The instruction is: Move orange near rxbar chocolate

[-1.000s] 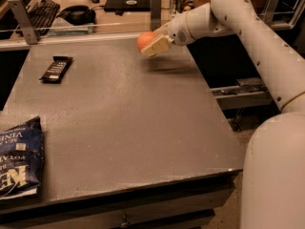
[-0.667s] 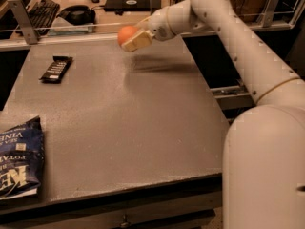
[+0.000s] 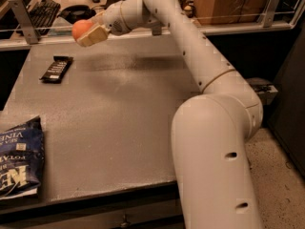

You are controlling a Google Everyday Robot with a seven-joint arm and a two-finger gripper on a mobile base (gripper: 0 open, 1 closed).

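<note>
Orange (image 3: 80, 27): held aloft, clamped between the fingers of the gripper (image 3: 89, 33). Over the last second it was carried leftward above the table (image 3: 124, 128). It hung at the bar's (image 3: 56, 69) 1 o'clock. Lowering and release probably remained.

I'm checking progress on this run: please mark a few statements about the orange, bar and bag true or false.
1. The gripper holds the orange above the table. True.
2. The orange touches the rxbar chocolate. False: it is in the air, apart from it.
3. The rxbar chocolate lies flat on the table. True.
4. The blue chip bag covers the rxbar chocolate. False: it lies at the near left edge, apart.
</note>
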